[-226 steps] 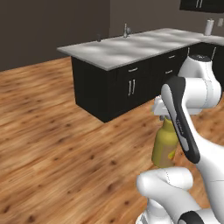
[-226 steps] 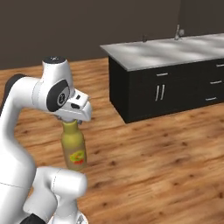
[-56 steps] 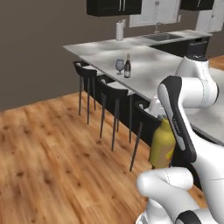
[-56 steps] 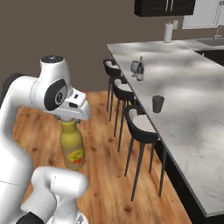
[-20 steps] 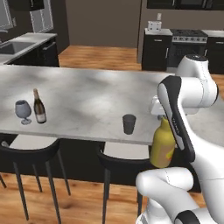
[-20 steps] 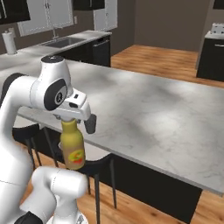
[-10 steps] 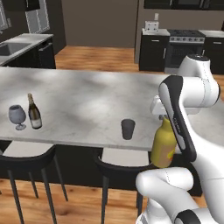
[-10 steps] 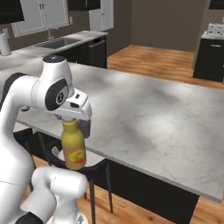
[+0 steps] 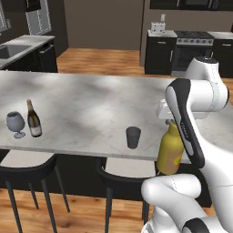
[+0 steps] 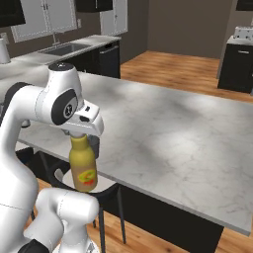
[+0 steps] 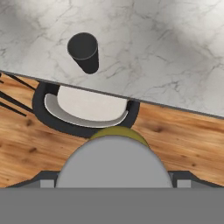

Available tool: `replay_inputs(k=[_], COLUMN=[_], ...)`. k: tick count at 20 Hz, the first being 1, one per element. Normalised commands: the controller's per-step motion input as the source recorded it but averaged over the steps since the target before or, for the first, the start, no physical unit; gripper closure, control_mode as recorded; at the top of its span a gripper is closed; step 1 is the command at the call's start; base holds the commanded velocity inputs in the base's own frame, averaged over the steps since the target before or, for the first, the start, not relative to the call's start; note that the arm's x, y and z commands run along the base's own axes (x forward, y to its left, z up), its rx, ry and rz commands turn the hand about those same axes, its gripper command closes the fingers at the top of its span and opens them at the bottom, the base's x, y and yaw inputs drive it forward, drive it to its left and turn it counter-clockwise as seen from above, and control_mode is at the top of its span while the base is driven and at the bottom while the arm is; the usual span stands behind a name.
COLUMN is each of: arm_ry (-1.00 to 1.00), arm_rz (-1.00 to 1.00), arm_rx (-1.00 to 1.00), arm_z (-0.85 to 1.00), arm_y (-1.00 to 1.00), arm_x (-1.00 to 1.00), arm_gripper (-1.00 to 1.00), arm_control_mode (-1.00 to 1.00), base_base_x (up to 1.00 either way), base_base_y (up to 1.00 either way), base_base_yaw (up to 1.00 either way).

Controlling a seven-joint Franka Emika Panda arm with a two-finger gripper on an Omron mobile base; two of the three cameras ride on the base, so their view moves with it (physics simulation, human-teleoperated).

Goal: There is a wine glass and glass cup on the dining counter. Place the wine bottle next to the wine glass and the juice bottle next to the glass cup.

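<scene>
above a stool, gripper (image 10: 79,136) clamps juice bottle (image 10: 82,167) cap.

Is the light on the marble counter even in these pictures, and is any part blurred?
Left base view: soft dark patches mottle the dining counter; nothing is blurred. Hand view: the glass cup looks sharp, while the juice bottle cap looms large and featureless.
</scene>
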Motion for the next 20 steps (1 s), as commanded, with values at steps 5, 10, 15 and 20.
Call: replay_inputs(k=[5, 10, 15, 20], arm_ry=[0.0, 0.0, 0.0, 0.0], arm_rz=[0.0, 0.0, 0.0, 0.0], arm_rx=[0.0, 0.0, 0.0, 0.0], arm_z=[0.0, 0.0, 0.0, 0.0], arm_y=[0.0, 0.0, 0.0, 0.0], arm_x=[0.0, 0.0, 0.0, 0.0], arm_gripper=[1.0, 1.0, 1.0, 1.0], arm_control_mode=[1.0, 1.0, 1.0, 1.0], base_base_x=[0.01, 0.0, 0.0, 0.0], base_base_y=[0.0, 0.0, 0.0, 0.0], base_base_yaw=[0.0, 0.0, 0.0, 0.0])
